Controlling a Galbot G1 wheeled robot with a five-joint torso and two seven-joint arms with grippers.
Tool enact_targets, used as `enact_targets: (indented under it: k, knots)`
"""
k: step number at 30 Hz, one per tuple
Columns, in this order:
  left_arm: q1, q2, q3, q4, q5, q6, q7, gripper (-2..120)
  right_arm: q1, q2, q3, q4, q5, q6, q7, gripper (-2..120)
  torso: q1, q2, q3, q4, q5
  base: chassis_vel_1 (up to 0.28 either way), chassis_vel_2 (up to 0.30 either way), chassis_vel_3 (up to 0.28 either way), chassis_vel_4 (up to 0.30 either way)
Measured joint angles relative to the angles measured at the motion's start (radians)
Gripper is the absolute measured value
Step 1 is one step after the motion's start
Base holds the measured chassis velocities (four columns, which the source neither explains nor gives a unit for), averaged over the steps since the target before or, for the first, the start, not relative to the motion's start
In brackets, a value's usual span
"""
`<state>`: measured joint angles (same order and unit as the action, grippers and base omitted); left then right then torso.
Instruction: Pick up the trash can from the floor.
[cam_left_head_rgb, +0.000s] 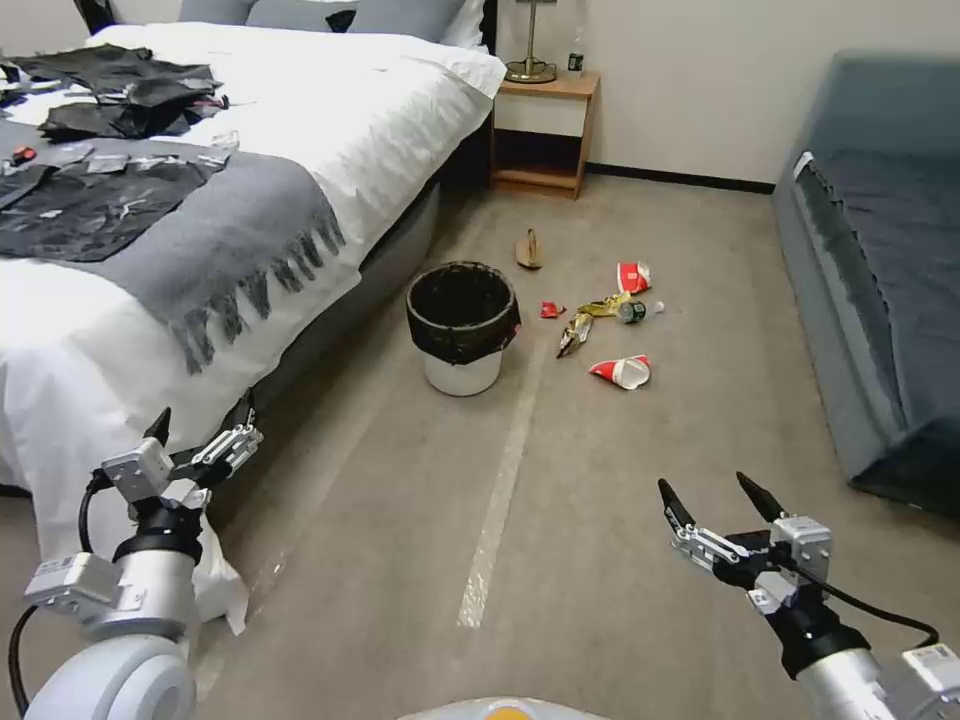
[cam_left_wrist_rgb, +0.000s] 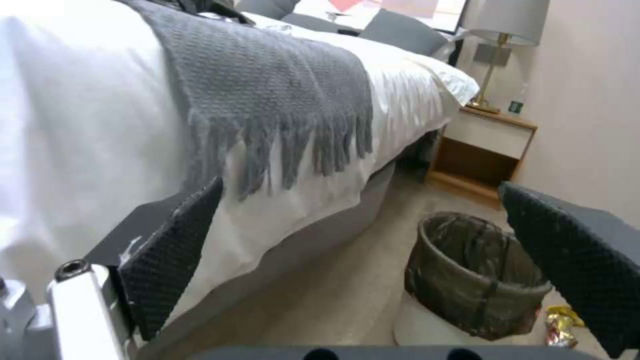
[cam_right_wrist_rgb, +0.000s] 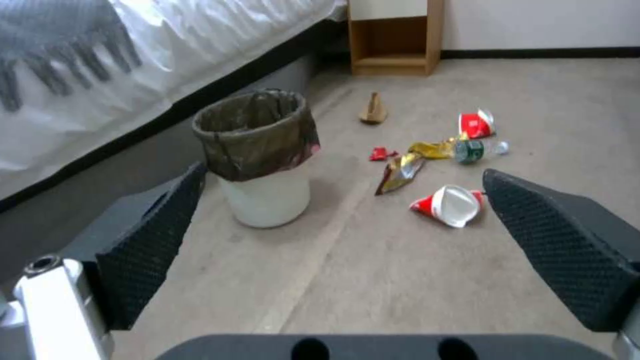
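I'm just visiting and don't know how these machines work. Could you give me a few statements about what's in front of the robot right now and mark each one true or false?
1. The trash can stands upright on the floor beside the bed. True.
2. The right gripper is clamped around the trash can's rim. False: it is open, hanging apart from the can, nearer the robot.
3. The left gripper is open and holds nothing. True.
4. Litter lies scattered on the carpet, including a red paper cup on its side. True.
5. The trash can has no liner. False: a black bag is folded over its rim.
6. The can sits on the nightstand. False: it is on the carpet.
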<state>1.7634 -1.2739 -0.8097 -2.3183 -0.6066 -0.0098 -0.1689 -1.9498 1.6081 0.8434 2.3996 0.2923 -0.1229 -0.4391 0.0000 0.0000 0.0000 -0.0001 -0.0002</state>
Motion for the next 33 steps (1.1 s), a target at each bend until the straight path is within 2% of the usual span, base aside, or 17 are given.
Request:
enact_targets:
  k: [33]
  knots:
    - [0.000,-0.001,0.005,0.004,-0.001,-0.003,0.007,100,-0.019,0.000,0.007,0.007,0.000,0.023,-0.019,100,0.000,0.000,0.000,0.0002,0.0001,-0.157,0.150,0.157,-0.147]
